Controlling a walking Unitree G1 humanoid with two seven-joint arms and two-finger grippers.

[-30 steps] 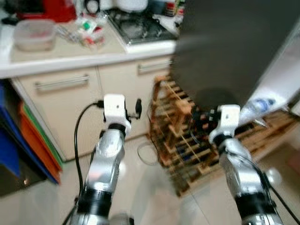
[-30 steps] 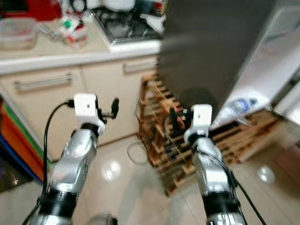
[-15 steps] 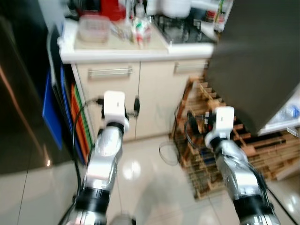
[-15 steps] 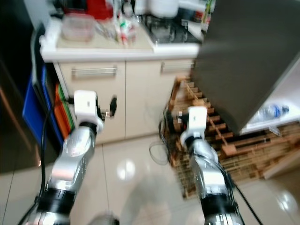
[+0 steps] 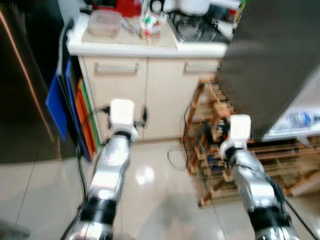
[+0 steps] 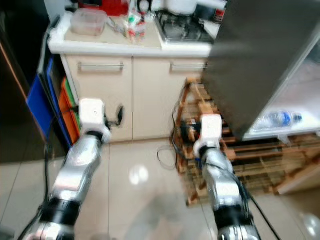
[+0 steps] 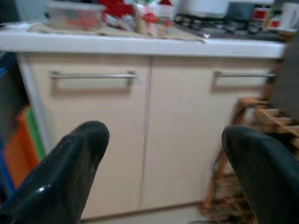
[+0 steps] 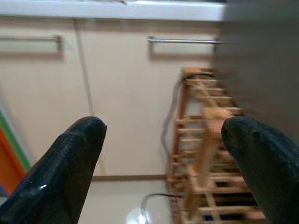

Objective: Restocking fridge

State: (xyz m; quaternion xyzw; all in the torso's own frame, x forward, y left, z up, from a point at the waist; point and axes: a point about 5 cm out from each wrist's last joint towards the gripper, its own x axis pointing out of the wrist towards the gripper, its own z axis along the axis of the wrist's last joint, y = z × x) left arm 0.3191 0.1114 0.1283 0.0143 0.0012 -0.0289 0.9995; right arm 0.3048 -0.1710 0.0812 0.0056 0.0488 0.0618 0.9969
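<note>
Both the left gripper [image 7: 161, 154] and right gripper [image 8: 161, 154] carry nothing, fingers spread wide, ready; beyond them stand cabinet doors [image 7: 145, 121] and a wooden rack [image 8: 205, 140].

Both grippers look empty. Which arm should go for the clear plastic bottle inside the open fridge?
Probably the right. The clear plastic bottle lies inside the fridge at the robot's right, nearer the open right gripper. The open left gripper faces the cream cabinet doors.

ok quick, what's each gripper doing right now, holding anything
Left gripper: open, holding nothing, facing the cabinet doors.
Right gripper: open, holding nothing, near the wooden rack.
</note>
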